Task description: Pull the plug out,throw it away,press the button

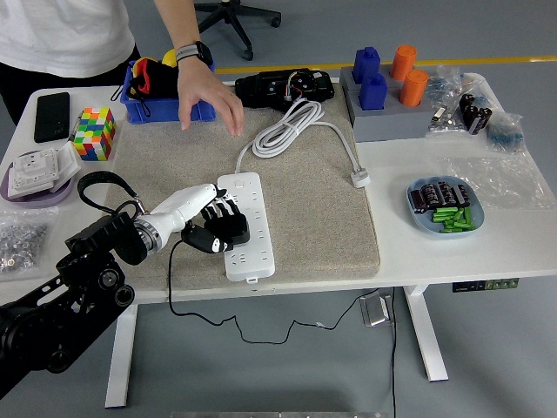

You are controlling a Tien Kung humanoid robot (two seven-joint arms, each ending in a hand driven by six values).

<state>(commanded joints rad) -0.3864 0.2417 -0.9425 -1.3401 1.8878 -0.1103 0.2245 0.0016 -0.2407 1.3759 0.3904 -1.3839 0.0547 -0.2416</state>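
Observation:
A white power strip (247, 228) lies lengthwise on the beige mat (305, 218). Its white cord (287, 127) is coiled at the mat's back and ends in a white plug (359, 179). My left hand (214, 225) reaches in from the left, its black fingers curled around a black plug (231, 235) sitting in the strip's left side. A thin black cable (171, 287) runs from there down over the table's front edge. A person's hand (209, 94) hovers over the mat's back left part with fingers spread.
A blue bin (144, 97) stands next to the person's hand, with a black device (283, 87) behind the cord. A colour cube (94, 132), a phone (52, 116) and a plate of sockets (35, 174) are at the left. A grey block (387, 109) and a blue plate (444, 209) are at the right.

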